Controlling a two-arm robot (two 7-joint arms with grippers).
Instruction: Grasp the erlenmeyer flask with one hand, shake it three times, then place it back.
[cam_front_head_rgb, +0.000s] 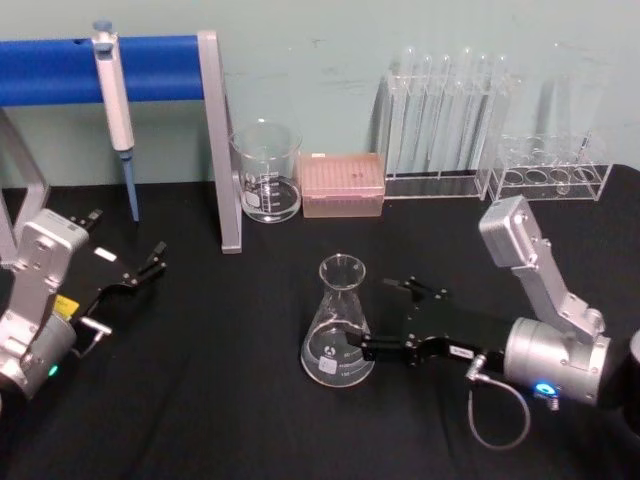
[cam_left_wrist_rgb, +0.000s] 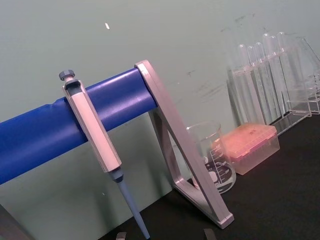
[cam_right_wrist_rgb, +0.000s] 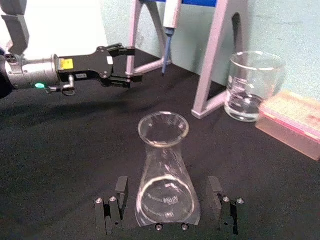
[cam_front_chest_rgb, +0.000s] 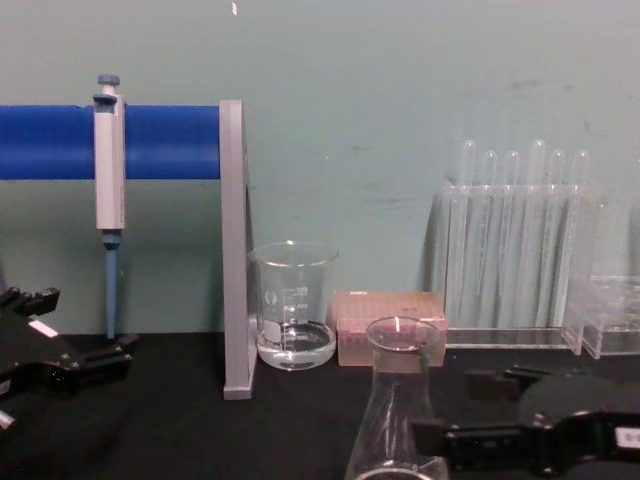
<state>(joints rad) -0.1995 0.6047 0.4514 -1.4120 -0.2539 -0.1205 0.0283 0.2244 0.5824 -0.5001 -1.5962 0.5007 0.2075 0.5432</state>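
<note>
- Clear glass, the erlenmeyer flask (cam_front_head_rgb: 338, 327) stands upright on the black table (cam_front_head_rgb: 220, 400), in front of the beaker (cam_front_head_rgb: 267, 172).
- The right gripper (cam_right_wrist_rgb: 167, 212) is wide open; its fingers (cam_right_wrist_rgb: 118, 196) flank the flask without touching.
- The left gripper (cam_front_head_rgb: 152, 260) is parked far left of the flask.

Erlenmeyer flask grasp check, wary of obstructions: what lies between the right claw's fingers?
In the right wrist view, the erlenmeyer flask alone sits between the open right claw.

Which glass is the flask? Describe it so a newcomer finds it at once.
On the black table, in front of the beaker and pink box, the erlenmeyer flask stands between the right hand's open fingers. It alone is cone-shaped with a narrow neck.
</note>
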